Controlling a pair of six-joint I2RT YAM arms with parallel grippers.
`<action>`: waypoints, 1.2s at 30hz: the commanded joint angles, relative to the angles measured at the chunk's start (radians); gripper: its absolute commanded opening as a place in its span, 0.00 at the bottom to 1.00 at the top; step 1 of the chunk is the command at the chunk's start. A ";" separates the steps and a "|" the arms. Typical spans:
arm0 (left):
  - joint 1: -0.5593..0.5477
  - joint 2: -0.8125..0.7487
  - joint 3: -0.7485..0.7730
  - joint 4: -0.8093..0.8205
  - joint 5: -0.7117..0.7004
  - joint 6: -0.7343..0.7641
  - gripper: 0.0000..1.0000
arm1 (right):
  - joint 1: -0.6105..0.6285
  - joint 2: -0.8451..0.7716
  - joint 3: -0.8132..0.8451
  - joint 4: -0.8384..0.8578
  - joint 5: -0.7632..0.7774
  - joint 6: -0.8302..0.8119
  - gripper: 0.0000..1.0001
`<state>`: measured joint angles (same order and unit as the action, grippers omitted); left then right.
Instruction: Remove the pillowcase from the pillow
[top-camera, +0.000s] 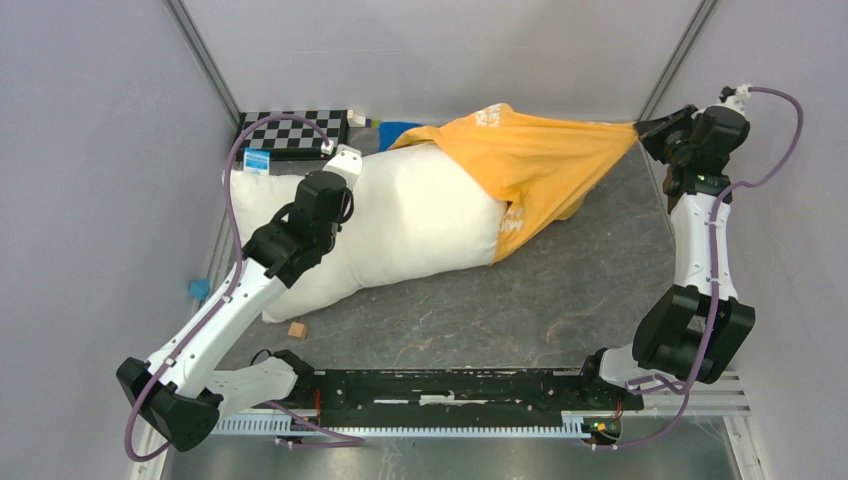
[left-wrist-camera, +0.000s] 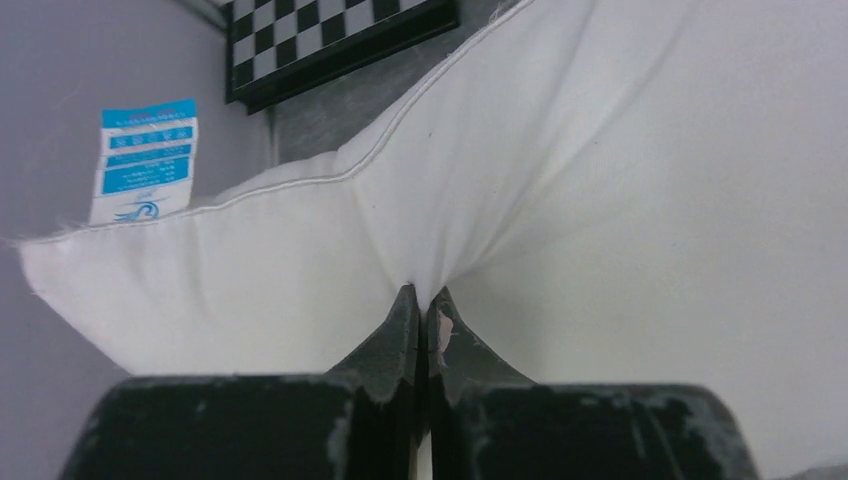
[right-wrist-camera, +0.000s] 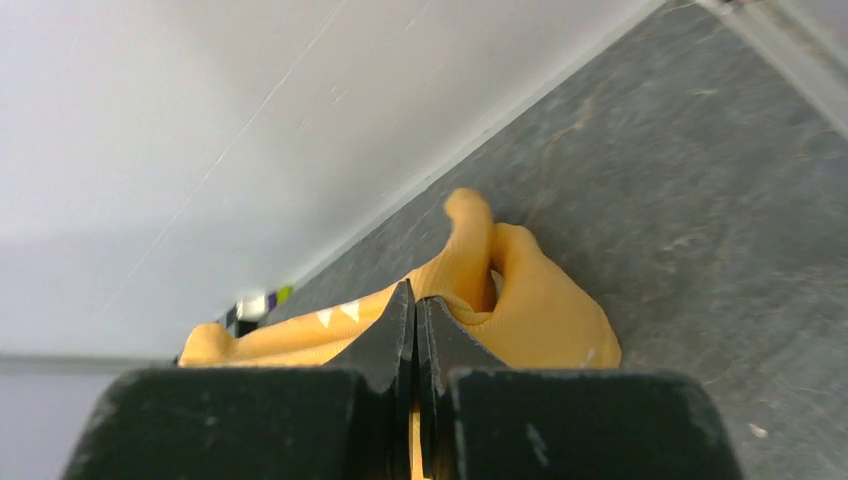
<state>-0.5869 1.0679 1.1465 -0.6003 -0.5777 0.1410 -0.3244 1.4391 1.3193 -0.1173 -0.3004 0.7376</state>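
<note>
Left gripper (left-wrist-camera: 420, 298): jaws pressed together on a pinch of the pillow (top-camera: 420, 215) shell, with the white fabric puckering into folds right at the tips. The grip is near the pillow's far-left edge, close to the seam and the blue care label (left-wrist-camera: 145, 160). Right gripper (right-wrist-camera: 414, 292): jaws clamped tight on a bunched edge of the pillowcase (top-camera: 530, 160), orange fabric squeezed between the fingers and spilling out past them, dark table (top-camera: 580, 290) behind it. From the top camera this gripper sits at the far-right corner of the table, and the case is pulled taut into a point at its fingers. The pillow lies across the left and middle of the table, long axis roughly left-right. The case is partly off: orange side up, it covers only the pillow's right end, with the open hem draped over the white body, and most of the pillow is bare. White lettering shows on the orange near the far edge and at the hem. A small patch of blue fabric (top-camera: 400, 130) peeks out behind the pillow at the far side; can't tell whether it's part of the case. Checkerboard (top-camera: 292, 130) sits in the far-left corner just behind the pillow. Small wooden block (top-camera: 297, 328) sits on the table just beside the pillow's near-left corner, apparently not touching.
</note>
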 joint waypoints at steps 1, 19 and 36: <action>0.039 0.008 0.015 0.066 -0.268 0.034 0.02 | -0.083 -0.056 0.006 0.079 0.147 0.022 0.00; 0.165 0.021 0.082 0.086 -0.508 -0.131 0.02 | -0.174 -0.322 -0.095 -0.045 0.641 0.044 0.00; 0.165 0.210 0.457 0.002 -0.227 -0.256 0.02 | -0.098 -0.246 -0.023 0.147 0.048 -0.036 0.00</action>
<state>-0.4263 1.2476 1.5471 -0.6945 -0.8116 -0.0563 -0.4835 1.1809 1.2358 -0.0788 -0.0887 0.7372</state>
